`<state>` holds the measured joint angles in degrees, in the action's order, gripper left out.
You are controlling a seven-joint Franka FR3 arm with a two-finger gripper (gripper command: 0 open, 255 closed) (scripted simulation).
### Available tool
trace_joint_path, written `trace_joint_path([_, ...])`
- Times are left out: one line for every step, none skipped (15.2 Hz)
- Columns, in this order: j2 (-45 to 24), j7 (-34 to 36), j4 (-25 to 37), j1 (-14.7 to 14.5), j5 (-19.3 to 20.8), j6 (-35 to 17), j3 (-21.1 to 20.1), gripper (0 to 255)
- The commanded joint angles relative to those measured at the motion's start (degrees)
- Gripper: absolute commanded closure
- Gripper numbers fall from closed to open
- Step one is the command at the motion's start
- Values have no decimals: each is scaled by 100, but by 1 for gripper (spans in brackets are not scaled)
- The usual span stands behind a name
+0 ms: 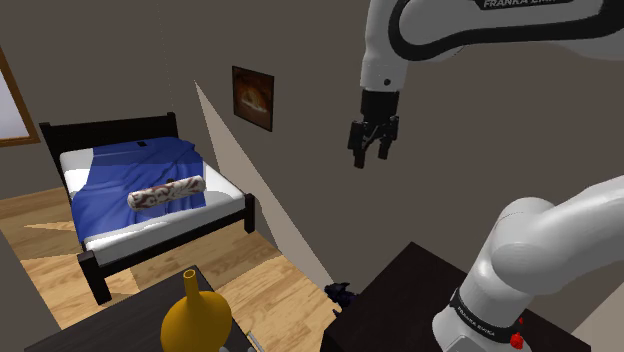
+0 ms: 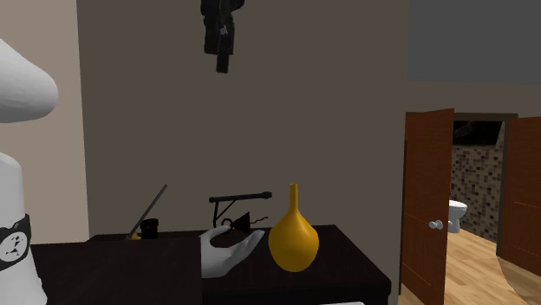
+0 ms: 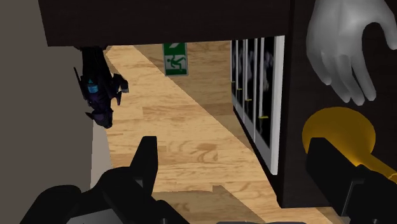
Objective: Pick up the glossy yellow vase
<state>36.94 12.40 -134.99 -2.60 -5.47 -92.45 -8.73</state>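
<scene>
Hovering high, clear of yel. vase [image 1: 196, 318]: end effector [image 1: 370, 158], fingers [image 3: 143, 162] apart

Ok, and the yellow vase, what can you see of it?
The vase is glossy mustard yellow, with a round, bulbous body and a long thin neck ending in a slightly flared lip. It stands upright on the dark table, close beside a white hand figure; whether the two touch is unclear. The gripper hangs open well above it and does not touch it.
</scene>
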Motion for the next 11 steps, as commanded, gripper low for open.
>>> trace_joint_path([-215, 160, -96, -57, -98, -361, -176, 0])
trace_joint_path([-344, 242, -108, -83, -140, -522, -268, 0])
trace_joint_path([-481, 325, -112, -108, -176, -683, -360, 0])
trace_joint_path([-623, 409, -108, -131, -207, -844, -451, 0])
trace_joint_path([-772, 493, -97, -153, -233, -1003, -543, 0])
trace_joint_path([-928, 580, -78, -173, -252, -1160, -633, 0])
trace_joint_path([-1090, 667, -51, -192, -265, -1316, -723, 0])
trace_joint_path([-1257, 757, -17, -209, -270, -1470, -812, 0])
trace_joint_path([-1430, 849, 24, -224, -267, -1621, -901, 0])
trace_joint_path([-1609, 944, 74, -238, -256, -1769, -989, 0])
trace_joint_path([-1793, 1041, 130, -250, -236, -1914, -1076, 0])
